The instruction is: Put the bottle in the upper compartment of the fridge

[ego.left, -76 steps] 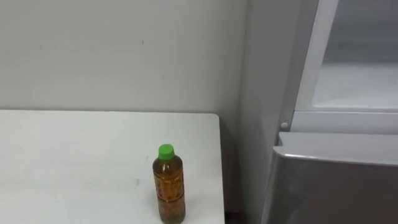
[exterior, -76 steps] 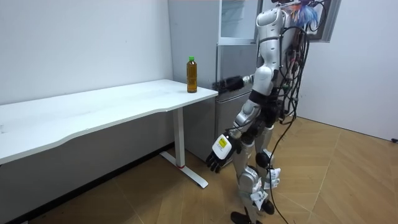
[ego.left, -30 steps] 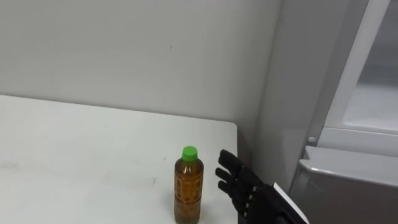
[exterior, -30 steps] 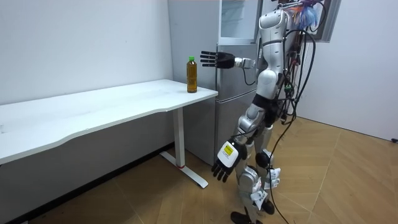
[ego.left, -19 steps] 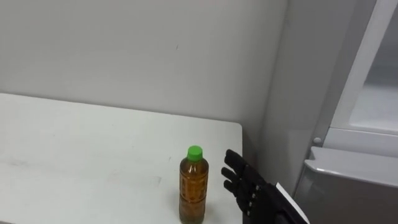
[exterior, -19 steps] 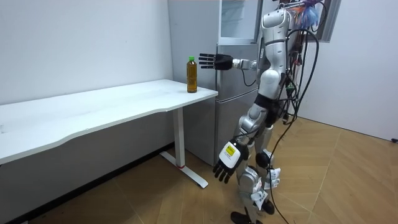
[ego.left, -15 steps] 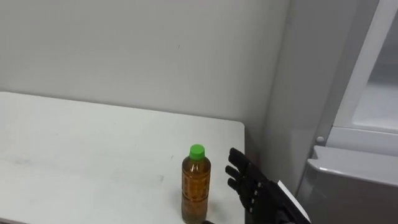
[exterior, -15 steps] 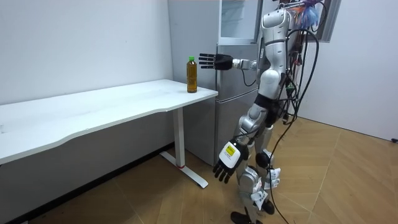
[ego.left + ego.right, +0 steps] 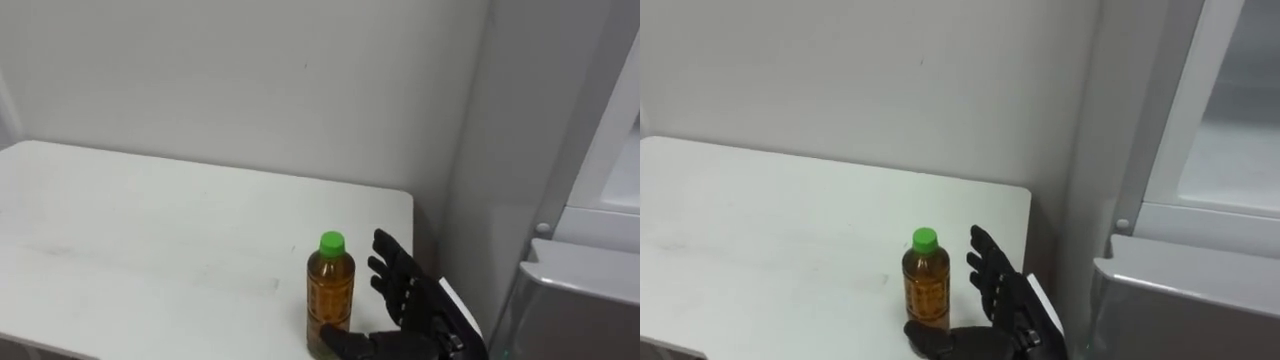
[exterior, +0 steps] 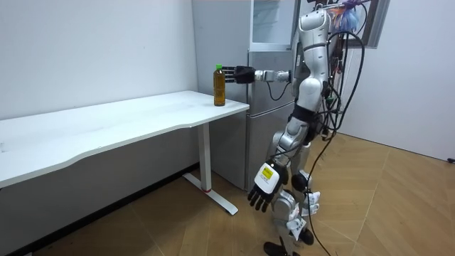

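A clear bottle (image 9: 331, 290) of amber drink with a green cap stands upright near the right corner of the white table (image 9: 150, 240). My right hand (image 9: 410, 295) is open just right of it, fingers straight and spread, thumb reaching across in front of the bottle's base. The right eye view has the same pair, bottle (image 9: 925, 282) and hand (image 9: 1000, 290). In the room view I stand by the table's end, right arm stretched level to the bottle (image 10: 219, 85). My left hand (image 10: 261, 190) hangs open by my thigh.
The fridge (image 10: 274, 43) stands right beside the table's end. Its upper compartment (image 9: 1230, 140) is open and shows a pale inside, with the grey lower door (image 9: 1180, 300) beneath. A white wall runs behind the table.
My right hand rose from waist height and reached up beside the bottle; its thumb now comes round in front of the base. The bottle has not moved; the eye views shifted.
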You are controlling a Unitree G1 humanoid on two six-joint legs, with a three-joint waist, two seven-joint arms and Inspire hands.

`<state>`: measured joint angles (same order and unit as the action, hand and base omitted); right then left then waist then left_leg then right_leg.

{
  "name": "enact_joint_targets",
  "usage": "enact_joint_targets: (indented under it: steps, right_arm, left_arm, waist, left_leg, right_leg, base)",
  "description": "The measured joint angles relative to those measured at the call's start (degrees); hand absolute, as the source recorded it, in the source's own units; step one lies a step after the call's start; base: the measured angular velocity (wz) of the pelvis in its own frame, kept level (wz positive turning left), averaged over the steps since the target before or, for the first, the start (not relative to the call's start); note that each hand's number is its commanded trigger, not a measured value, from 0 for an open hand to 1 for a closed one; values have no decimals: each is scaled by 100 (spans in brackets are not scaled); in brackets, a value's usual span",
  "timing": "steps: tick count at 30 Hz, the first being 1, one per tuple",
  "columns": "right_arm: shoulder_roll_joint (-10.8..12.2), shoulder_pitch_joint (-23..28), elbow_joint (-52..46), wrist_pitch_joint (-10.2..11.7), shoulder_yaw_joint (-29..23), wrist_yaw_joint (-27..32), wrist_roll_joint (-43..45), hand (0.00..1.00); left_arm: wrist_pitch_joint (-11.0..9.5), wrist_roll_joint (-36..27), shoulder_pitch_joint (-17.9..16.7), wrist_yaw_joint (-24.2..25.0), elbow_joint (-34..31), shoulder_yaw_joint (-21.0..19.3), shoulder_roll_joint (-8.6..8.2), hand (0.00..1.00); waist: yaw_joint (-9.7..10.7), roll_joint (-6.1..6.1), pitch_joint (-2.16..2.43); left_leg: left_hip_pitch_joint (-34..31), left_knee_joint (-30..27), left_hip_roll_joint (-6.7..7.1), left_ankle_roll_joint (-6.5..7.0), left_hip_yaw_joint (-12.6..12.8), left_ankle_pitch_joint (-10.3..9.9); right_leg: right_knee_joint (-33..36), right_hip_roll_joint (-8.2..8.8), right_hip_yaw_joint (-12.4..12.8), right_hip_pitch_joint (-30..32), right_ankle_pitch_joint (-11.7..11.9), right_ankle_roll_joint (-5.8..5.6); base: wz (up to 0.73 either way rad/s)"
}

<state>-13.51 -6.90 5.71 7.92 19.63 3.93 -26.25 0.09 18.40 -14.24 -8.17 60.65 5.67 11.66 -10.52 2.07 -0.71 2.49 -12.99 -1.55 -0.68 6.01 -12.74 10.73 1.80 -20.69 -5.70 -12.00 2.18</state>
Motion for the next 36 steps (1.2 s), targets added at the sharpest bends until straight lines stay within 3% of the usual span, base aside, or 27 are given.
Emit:
enact_joint_targets:
  steps: [3,14,23,29,36]
  right_arm:
    - [14,-6,193,-6,0,136,29,0]
    - [128,-186,972,2,-16,745,55,0]
    - [192,-795,2017,9,-4,936,88,0]
    - [193,-846,2292,-52,50,939,157,0]
    - [73,-955,2525,-52,59,1038,-49,0]
  left_arm:
    - [89,3,-43,3,-167,-11,0,0]
    - [120,45,-160,18,-404,-1,0,0]
    - [251,221,-223,31,-547,-64,-2,0]
    - [349,229,-176,11,-551,-125,0,0]
    - [380,253,-190,36,-551,-142,6,0]
  waist:
    - [-83,37,10]
    - [-217,51,-6]
    - [-410,127,15]
    - [-475,171,-43]
    - [-577,197,-47]
  left_leg:
    - [-6,-19,13,12,-8,7]
    - [-139,-59,122,66,-311,79]
    - [-178,-63,212,104,-511,132]
    - [-242,-57,228,116,-520,138]
    - [-325,-80,230,128,-528,146]
  right_leg:
    - [2,16,-28,-23,4,-11]
    - [-23,88,-315,-104,-20,-62]
    - [-13,157,-483,-116,-50,-115]
    - [-6,190,-528,-112,-59,-133]
    - [2,209,-634,-92,-56,-140]
  base:
    - [2]
    - [17]
    - [14]
    - [8]
    - [8]
